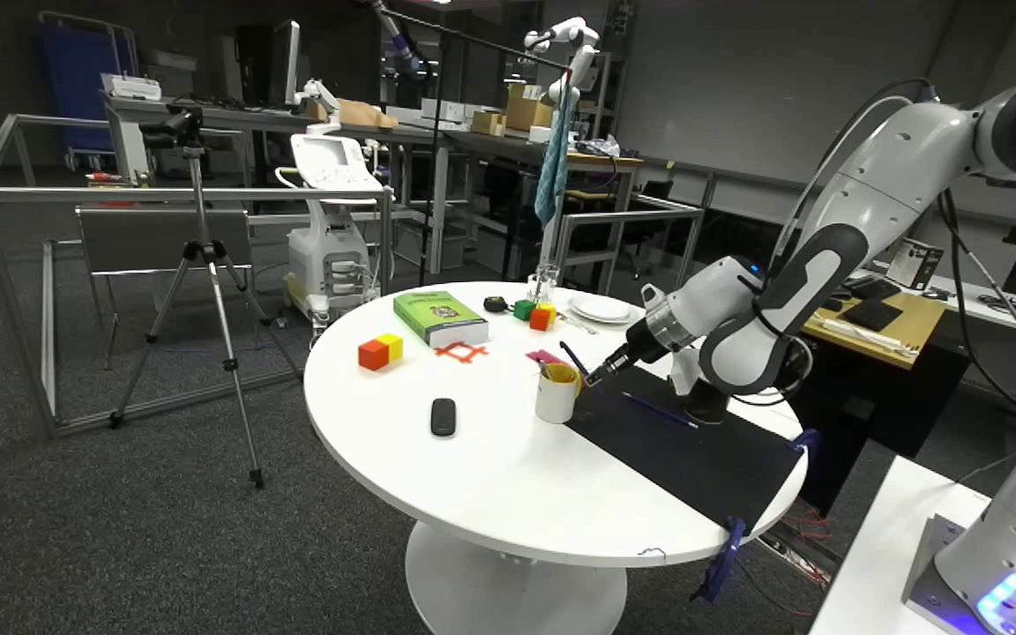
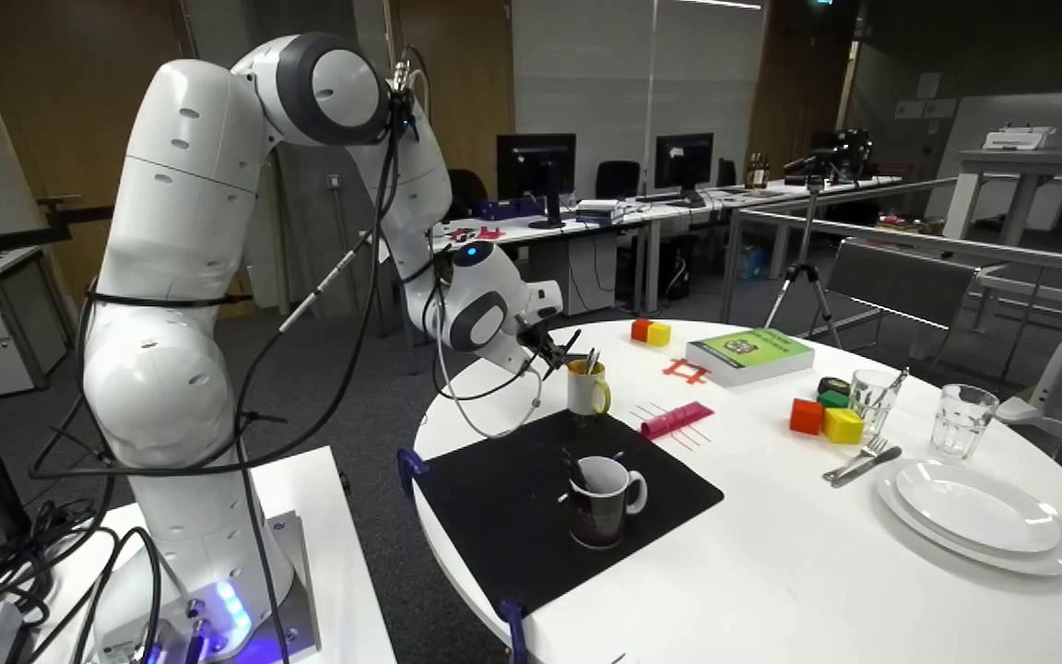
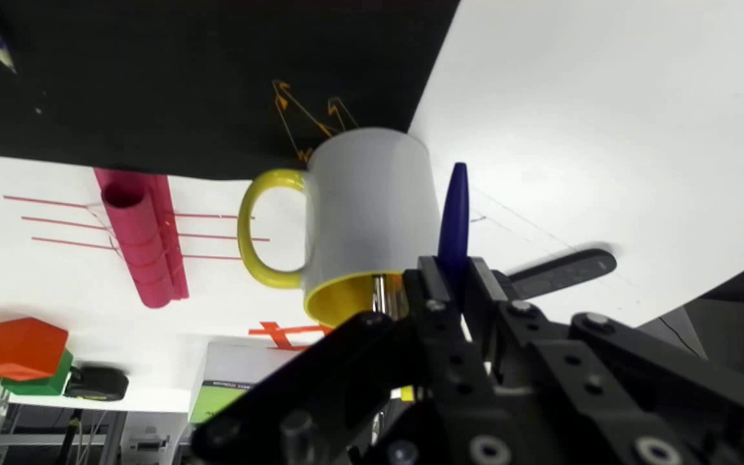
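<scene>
Grey carpet [image 1: 340,564] lies beneath a round white table [image 1: 473,485]. The jaws are clenched on a dark blue pen [image 3: 454,210]. In the wrist view, a white mug [image 3: 375,200] stands at nine o'clock from it, a pink roll [image 3: 143,258] beyond; a black oblong device [image 3: 562,272] lies at four, a red cube [image 3: 26,349] at eight, a black mat [image 3: 204,77] at ten.

No text can be read, that on the green book [image 2: 750,356] being too blurred.
</scene>
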{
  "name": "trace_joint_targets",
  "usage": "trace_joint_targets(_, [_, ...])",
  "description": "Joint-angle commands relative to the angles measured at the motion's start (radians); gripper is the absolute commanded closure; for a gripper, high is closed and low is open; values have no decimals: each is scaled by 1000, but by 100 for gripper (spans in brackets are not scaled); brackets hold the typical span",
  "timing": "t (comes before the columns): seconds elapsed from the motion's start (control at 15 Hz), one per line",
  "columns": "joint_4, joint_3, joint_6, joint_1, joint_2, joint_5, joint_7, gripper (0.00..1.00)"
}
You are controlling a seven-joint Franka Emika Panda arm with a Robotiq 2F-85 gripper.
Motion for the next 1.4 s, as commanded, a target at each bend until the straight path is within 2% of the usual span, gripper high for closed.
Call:
trace_joint_targets(0.0, [12, 22, -3, -14, -57, -16, 20, 97])
trace_joint_targets(0.6, [189, 20, -3, -32, -15, -55, -11, 97])
trace_joint_targets(1.0, [286, 77, -3, -153, 59, -168, -20, 97])
trace_joint_targets(1.33, [291, 122, -3, -258, 134, -248, -46, 97])
